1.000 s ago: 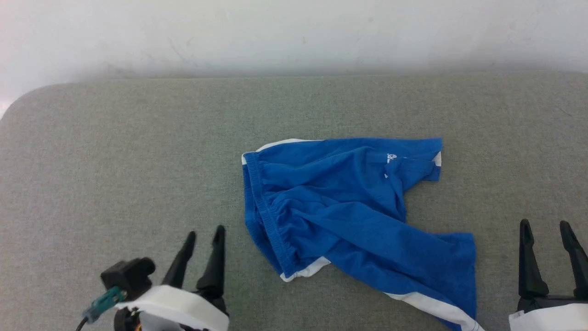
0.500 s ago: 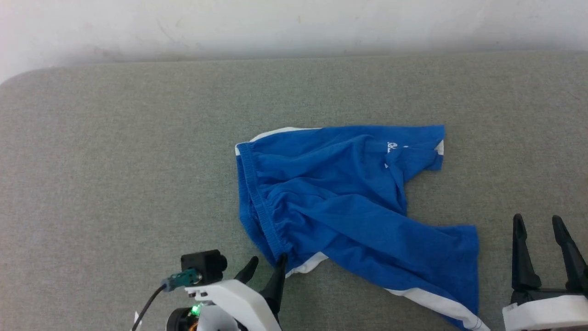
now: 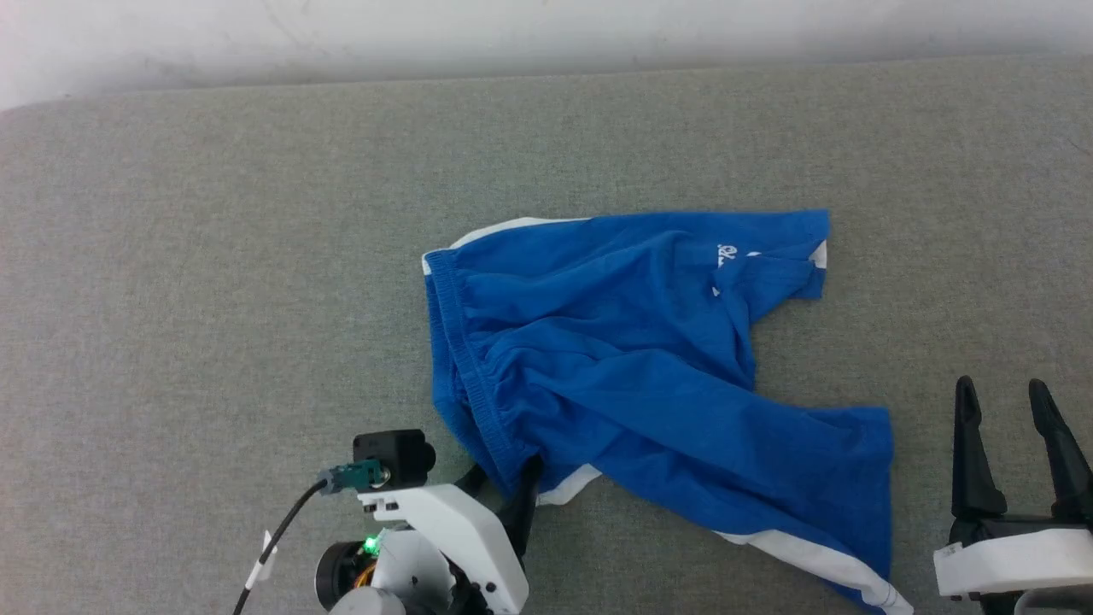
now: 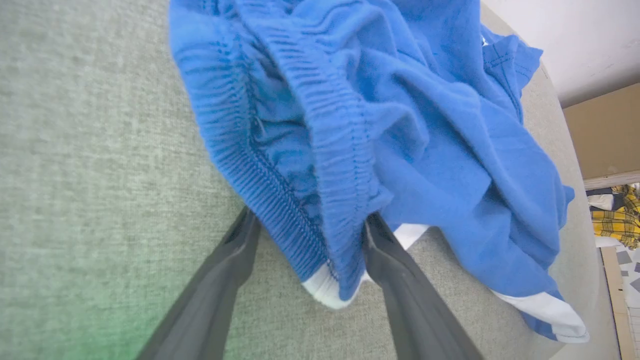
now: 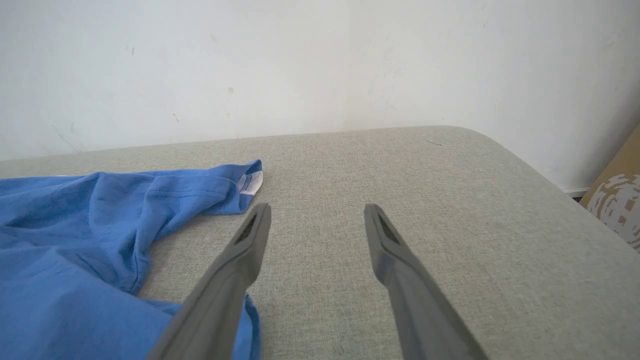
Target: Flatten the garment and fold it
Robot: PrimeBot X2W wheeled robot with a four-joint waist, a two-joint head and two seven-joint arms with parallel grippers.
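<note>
Swung in from the lower left, the left gripper (image 4: 310, 216) now sets its spread fingers (image 4: 225, 270) on either side of the near end of the gathered waistband (image 4: 330, 150) (nothing pinched yet). The garment (image 3: 632, 359) lies rumpled mid-way across the grey padded surface (image 3: 213, 256), one leg trailing toward the near edge. Near that leg's hem the right gripper (image 3: 1001, 386) hovers equally wide over bare padding, with a white wall (image 3: 512, 26) behind and a cardboard box (image 4: 605, 130) and plaid cloth (image 4: 612, 220) off the surface's end.
</note>
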